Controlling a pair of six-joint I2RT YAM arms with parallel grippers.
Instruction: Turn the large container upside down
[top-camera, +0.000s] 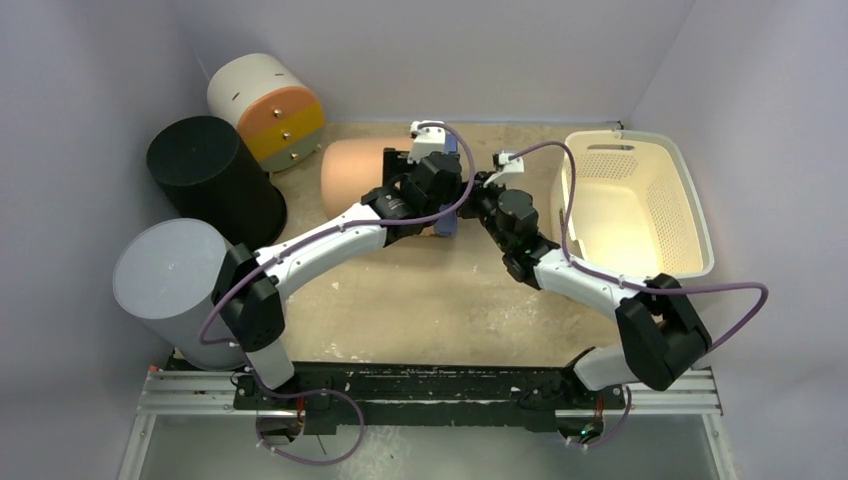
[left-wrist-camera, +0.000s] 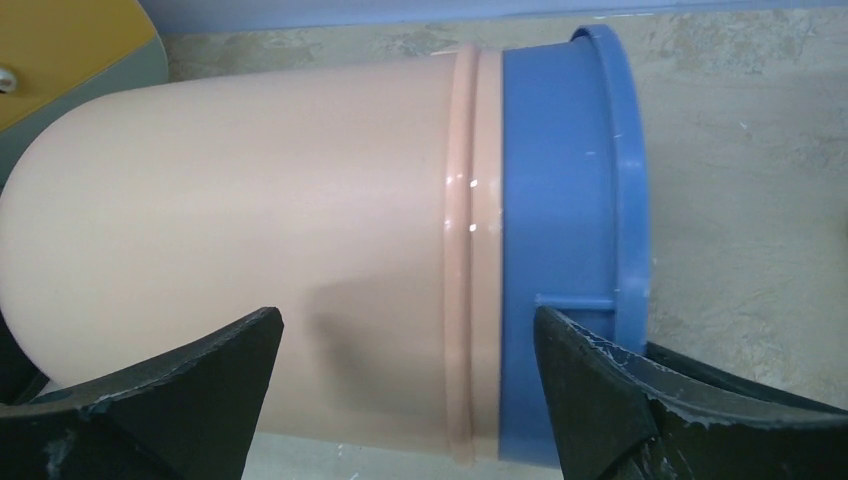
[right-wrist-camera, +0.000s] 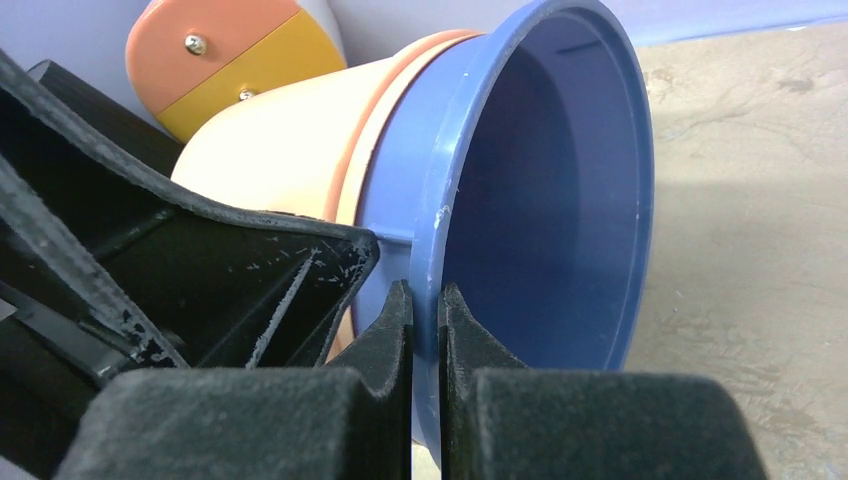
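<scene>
Soft, even light. A small glare spot gleams on the large container (left-wrist-camera: 250, 200) beside its blue rim; under that rim the right tool's fingers (right-wrist-camera: 580, 420) blur.

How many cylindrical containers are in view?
4: grey bin near left; black bin behind it; white drum with orange and yellow drawers, back left; peach blue-rimmed bin on its side, centre. None seems hidden.

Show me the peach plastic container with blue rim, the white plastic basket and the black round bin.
peach plastic container (left-wrist-camera: 250, 190): left wrist view, side wall.
white plastic basket (top-camera: 672, 200): top view, right wall.
black round bin (top-camera: 193, 150): top view, flat top.
</scene>
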